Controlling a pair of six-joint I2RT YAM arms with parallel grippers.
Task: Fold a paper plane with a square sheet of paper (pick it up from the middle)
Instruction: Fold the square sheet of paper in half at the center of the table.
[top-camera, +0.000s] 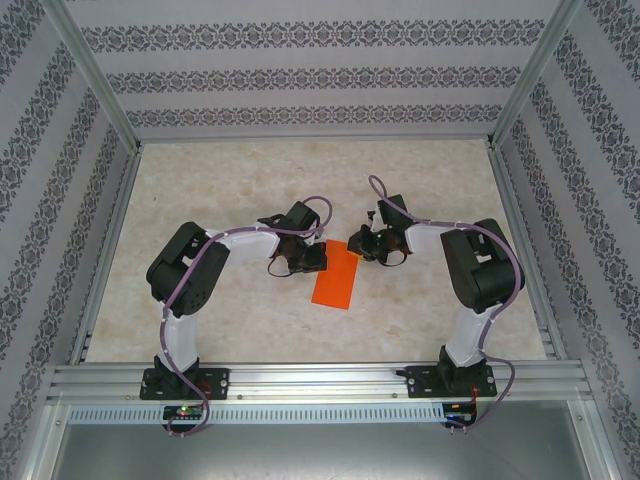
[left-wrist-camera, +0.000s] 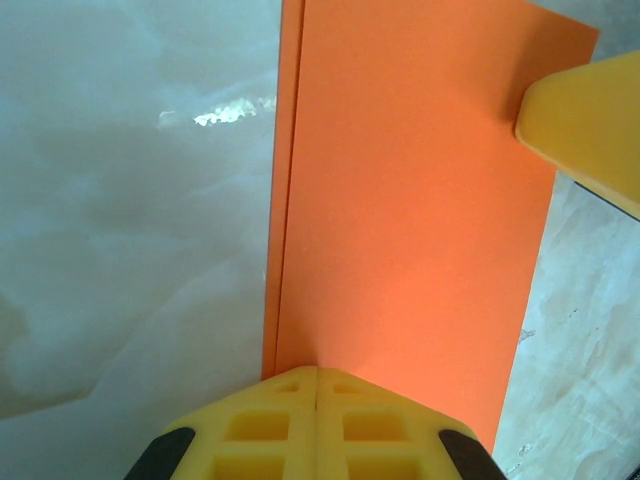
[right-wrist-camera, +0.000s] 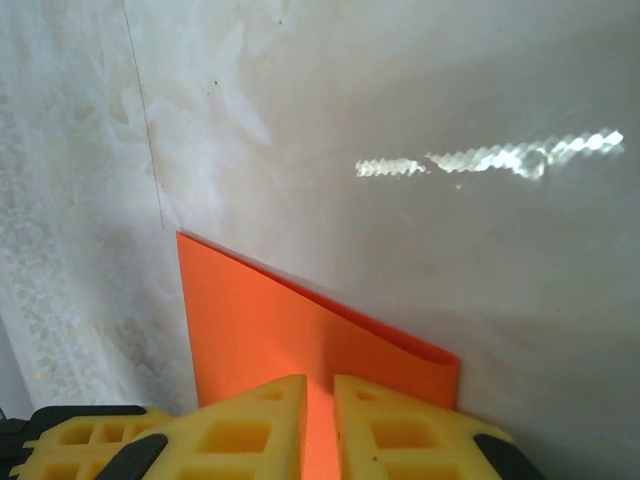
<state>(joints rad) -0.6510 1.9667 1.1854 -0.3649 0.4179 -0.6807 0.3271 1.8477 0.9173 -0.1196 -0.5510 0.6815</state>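
Observation:
The square sheet of paper (top-camera: 336, 280) lies on the table, bright orange and folded in half into a narrow rectangle. Its two layers are slightly offset along the left edge in the left wrist view (left-wrist-camera: 410, 200), and the fold is a rounded edge in the right wrist view (right-wrist-camera: 260, 320). My left gripper (top-camera: 305, 258) is shut, its joined yellow tips (left-wrist-camera: 317, 372) resting on the paper's left long edge. My right gripper (top-camera: 362, 245) is at the paper's far corner, jaws a narrow gap apart (right-wrist-camera: 320, 385), with orange paper lying flat beneath the gap. One of its fingers (left-wrist-camera: 590, 120) touches the paper's corner.
The paper sits mid-table on a pale marbled surface (top-camera: 230, 190). Patterned walls (top-camera: 300, 80) and aluminium frame rails (top-camera: 320, 380) enclose the workspace. Both arms bend inward, their wrists close together above the paper.

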